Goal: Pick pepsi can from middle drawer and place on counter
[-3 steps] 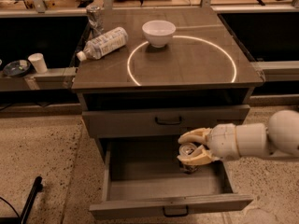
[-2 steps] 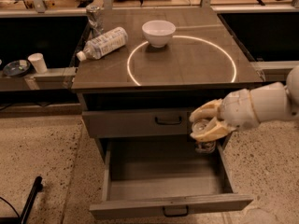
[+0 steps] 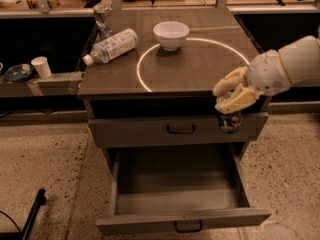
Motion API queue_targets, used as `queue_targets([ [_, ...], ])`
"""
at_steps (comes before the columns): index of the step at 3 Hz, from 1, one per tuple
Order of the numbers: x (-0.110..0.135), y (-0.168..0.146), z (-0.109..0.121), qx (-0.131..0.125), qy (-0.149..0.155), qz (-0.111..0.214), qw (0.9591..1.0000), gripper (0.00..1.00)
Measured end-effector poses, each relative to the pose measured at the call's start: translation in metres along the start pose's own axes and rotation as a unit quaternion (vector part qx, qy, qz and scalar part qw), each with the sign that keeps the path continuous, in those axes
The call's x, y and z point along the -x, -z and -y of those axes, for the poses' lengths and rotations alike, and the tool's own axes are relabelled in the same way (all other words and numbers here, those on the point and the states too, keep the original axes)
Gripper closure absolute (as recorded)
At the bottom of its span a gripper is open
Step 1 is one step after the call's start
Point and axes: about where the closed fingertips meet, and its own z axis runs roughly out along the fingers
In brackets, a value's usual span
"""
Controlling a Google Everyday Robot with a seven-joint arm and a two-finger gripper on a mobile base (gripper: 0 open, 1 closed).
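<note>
gripper [image 3: 225, 99] sits just off the counter's front right corner, its pale fingers [image 3: 237, 100] clamped over the top of the pepsi can [image 3: 230, 122], which hangs beneath them. i read the can as small and dark with a lighter patch on its face; only its lower part shows under the fingers. it hangs in front of the right end of the upper drawer front [image 3: 150, 131], just below the counter [image 3: 200, 69] edge and above the middle drawer [image 3: 185, 218], which is pulled well out with its tray floor in plain view. i cannot tell whether the can touches the drawer front behind it. on the counter, the near right part inside the bright ring [image 3: 138, 69] is open surface up to the front edge. a white bowl [image 3: 171, 35] stands on the ring's far side, and a clear water bottle [image 3: 111, 46] lies on its side at the far left, both well apart from the gripper.
</note>
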Motion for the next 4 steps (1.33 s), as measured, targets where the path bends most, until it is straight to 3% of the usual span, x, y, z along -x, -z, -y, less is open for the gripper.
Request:
queue_targets([
  [1, 0.003, 0.012, 0.037, 0.008, -0.029, 0.028, 0.9992, 1.0],
  [2, 0.023, 0.047, 0.076, -0.01, -0.041, 0.068, 0.9968, 1.0],
  [3, 0.049, 0.071, 0.072, -0.013, -0.013, 0.08, 0.9966, 1.0],
  [4, 0.06, 0.08, 0.044, 0.003, 0.005, 0.099, 0.9951, 1.0],
])
